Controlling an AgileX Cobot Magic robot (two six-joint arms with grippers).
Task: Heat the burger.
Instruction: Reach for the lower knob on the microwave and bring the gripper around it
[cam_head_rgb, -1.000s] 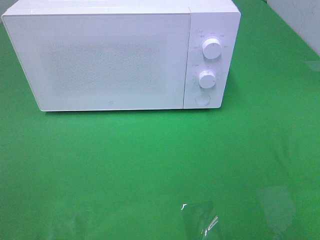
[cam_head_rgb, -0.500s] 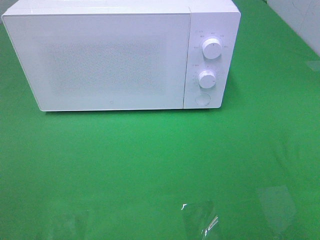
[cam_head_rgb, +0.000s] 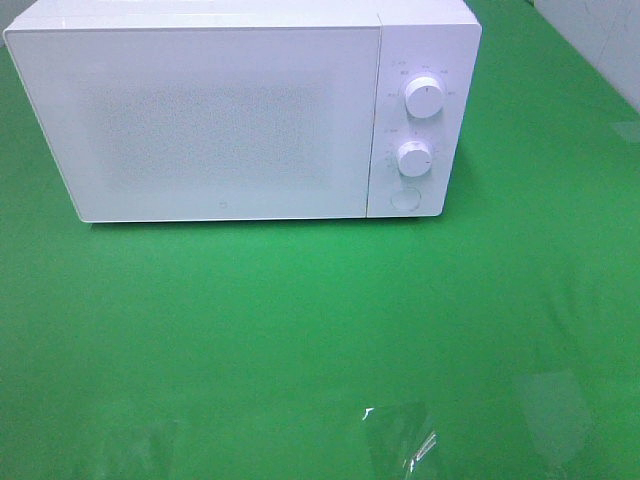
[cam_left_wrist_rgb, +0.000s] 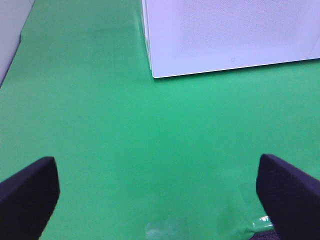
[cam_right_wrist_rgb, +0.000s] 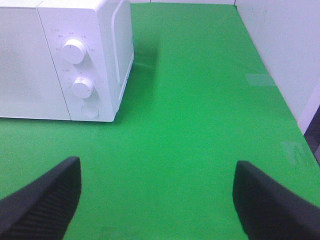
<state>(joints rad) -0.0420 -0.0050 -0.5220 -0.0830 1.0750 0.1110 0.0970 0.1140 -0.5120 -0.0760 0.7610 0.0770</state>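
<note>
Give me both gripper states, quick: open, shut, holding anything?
Left gripper: open wide, holding nothing.
Right gripper: open wide, holding nothing.

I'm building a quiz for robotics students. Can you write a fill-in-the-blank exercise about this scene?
1. The microwave has its door ____.
2. Its panel has ____ round knobs above one button.
3. The table is covered in ____.
4. The left gripper and right gripper both stand ____, holding nothing.

Missing words: closed, two, green, open.
</note>
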